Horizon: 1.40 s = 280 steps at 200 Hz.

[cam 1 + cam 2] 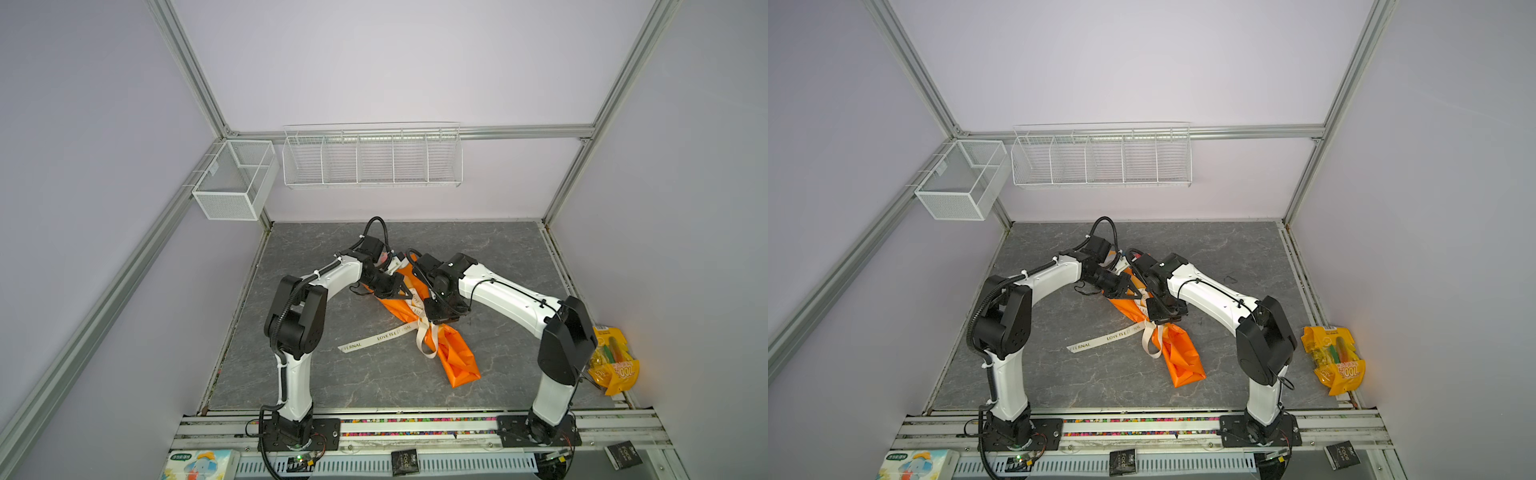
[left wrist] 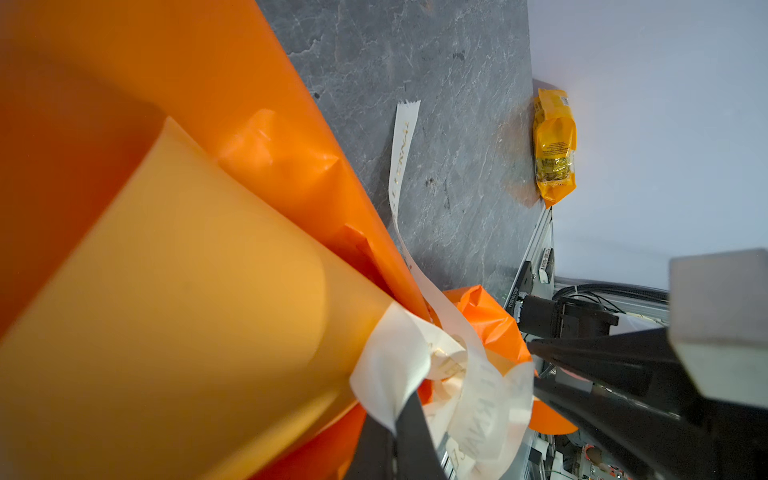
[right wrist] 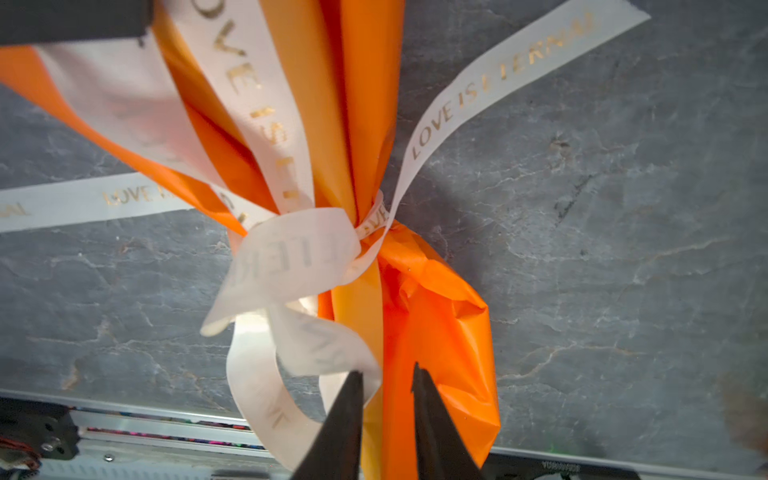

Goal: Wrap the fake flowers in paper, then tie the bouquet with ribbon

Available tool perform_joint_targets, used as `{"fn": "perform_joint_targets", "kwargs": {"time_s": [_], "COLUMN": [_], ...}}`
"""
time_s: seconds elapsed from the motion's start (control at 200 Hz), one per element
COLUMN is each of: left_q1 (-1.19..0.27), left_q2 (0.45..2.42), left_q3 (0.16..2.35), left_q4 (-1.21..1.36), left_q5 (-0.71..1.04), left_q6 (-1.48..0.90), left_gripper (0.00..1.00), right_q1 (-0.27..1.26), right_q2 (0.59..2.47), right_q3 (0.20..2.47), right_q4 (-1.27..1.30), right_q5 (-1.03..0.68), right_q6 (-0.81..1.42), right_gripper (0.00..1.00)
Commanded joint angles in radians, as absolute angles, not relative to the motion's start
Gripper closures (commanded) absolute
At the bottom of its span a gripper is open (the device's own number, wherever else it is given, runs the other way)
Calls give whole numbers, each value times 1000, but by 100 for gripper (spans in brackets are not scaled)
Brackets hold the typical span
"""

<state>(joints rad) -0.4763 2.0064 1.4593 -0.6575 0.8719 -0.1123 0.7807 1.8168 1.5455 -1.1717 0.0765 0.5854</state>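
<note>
grey marbled tabletop [image 1: 490, 257], bouquet [image 1: 384, 259] (mostly orange-wrapped)

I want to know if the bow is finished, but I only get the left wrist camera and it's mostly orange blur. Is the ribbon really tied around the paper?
Observer: Yes. In the right wrist view the cream ribbon circles the pinched neck of the orange wrap and crosses in a knot.
Operator: Is the right gripper holding the ribbon?
Observer: No. The right gripper is open, with a loose ribbon loop hanging beside it.
Operator: What do the letters say?
Observer: In the right wrist view a ribbon tail lying over the table reads LOVE IS ETERNAL in gold.
</note>
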Motion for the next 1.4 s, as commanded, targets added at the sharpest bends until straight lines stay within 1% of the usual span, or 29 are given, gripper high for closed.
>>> {"fn": "perform_joint_targets", "kwargs": {"time_s": [0.0, 0.035, 0.125, 0.32, 0.475, 0.52, 0.59, 0.68, 0.75, 0.805, 0.91, 1.09, 1.18, 1.395], "left_q1": [-482, -483, -482, -483, -483, -484, -483, -483, -483, -484, -484, -485, -486, -488], "left_q2": [1974, 1974, 1975, 1974, 1974, 1974, 1978, 1983, 1983, 1983, 1983, 1980, 1980, 1985], "left_q3": [1450, 1451, 1454, 1453, 1451, 1452, 1453, 1456, 1461, 1459, 1462, 1456, 1458, 1460], "left_q4": [-651, -653, -658, -661, -666, -667, -674, -675, -679, -677, -680, -673, -674, -673], "left_q5": [891, 887, 885, 885, 886, 884, 883, 890, 891, 892, 892, 898, 900, 904], "left_q6": [-104, -104, -104, -102, -101, -101, -97, -97, -94, -95, -95, -101, -101, -101], "left_gripper": [100, 100, 100, 100, 100, 100, 100, 100, 100, 100, 100, 100, 100, 100], "right_q1": [767, 761, 753, 765, 825, 841, 863, 913, 947, 975, 1009, 1023, 1031, 1049], "right_q2": [1730, 1715, 1698, 1674, 1624, 1601, 1567, 1549, 1562, 1583, 1651, 1690, 1695, 1728], "right_q3": [1488, 1470, 1450, 1397, 1421, 1404, 1350, 1300, 1269, 1257, 1290, 1251, 1235, 1225], "right_q4": [-1086, -1062, -1045, -932, -923, -909, -839, -789, -742, -706, -734, -641, -646, -574], "right_q5": [4, -18, -34, -116, 1, 26, 0, 36, 31, 40, 95, 149, 235, 220], "right_q6": [600, 604, 625, 623, 608, 645, 700, 808, 873, 907, 963, 1083, 1129, 1146], "right_gripper": [65, 62, 58, 54, 54, 54, 54, 53, 52, 50, 47, 46, 46, 49]}}
